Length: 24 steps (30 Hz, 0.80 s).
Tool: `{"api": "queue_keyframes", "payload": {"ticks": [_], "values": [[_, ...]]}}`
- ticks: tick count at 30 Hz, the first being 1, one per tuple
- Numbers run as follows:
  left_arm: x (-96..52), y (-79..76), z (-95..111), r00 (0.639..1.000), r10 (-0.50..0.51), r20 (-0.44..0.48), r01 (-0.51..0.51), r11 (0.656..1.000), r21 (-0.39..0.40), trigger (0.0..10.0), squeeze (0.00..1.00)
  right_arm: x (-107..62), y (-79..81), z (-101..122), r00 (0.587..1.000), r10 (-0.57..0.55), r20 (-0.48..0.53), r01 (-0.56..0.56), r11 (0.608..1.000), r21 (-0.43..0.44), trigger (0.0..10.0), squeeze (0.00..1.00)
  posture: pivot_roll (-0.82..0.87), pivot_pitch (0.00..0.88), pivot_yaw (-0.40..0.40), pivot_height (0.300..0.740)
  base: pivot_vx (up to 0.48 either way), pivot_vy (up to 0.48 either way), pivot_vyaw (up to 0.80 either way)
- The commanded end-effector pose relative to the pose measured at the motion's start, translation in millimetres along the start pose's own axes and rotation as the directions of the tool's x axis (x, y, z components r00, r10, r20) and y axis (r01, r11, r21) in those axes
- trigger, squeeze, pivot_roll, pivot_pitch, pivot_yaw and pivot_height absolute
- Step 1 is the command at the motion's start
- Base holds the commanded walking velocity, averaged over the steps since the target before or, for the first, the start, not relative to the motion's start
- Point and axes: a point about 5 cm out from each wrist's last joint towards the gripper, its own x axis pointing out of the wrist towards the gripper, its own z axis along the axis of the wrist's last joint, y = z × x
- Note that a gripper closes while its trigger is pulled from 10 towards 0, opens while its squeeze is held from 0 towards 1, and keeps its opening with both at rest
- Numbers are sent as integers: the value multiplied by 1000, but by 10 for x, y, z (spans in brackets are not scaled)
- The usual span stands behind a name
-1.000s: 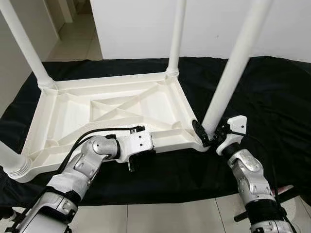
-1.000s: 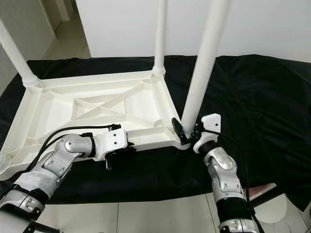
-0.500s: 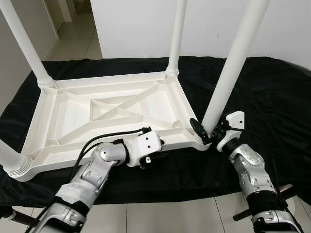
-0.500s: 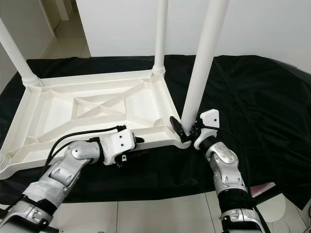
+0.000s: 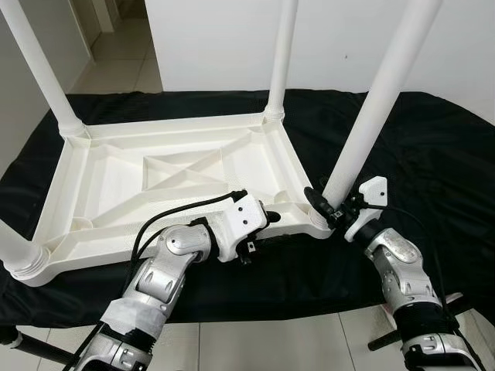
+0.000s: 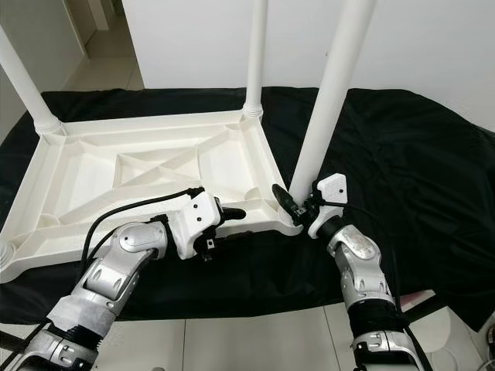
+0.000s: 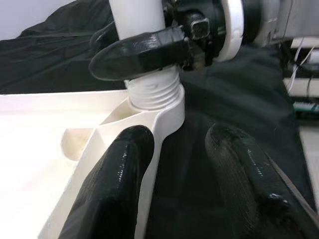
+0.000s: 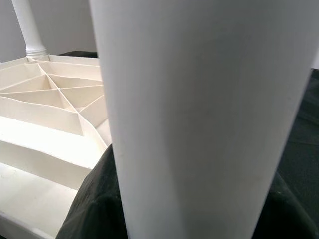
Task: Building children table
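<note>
Right gripper [image 5: 331, 210] jaws clamped on table leg [image 5: 371, 116].

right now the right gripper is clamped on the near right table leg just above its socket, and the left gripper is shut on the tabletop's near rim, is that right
Not quite. The right gripper is indeed shut on the near right leg just above its socket, but the left gripper is open: the left wrist view shows its two fingers spread to either side of the upturned tabletop's rim, not shut on it.

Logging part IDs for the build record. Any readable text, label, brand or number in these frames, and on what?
None readable.
Tabletop, legs, black cloth: no print or label.
Left gripper and right gripper housings: no legible marks.
</note>
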Motion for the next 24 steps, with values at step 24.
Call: {"api": "queue_keyframes", "payload": {"ticks": [24], "values": [[75,138,-43,944,323,-65,-329,916,-231,10000,0,-26,449,-154,855,-502,-129,511,858,46,0,0,18,52,-29,740,0,0,0]]}}
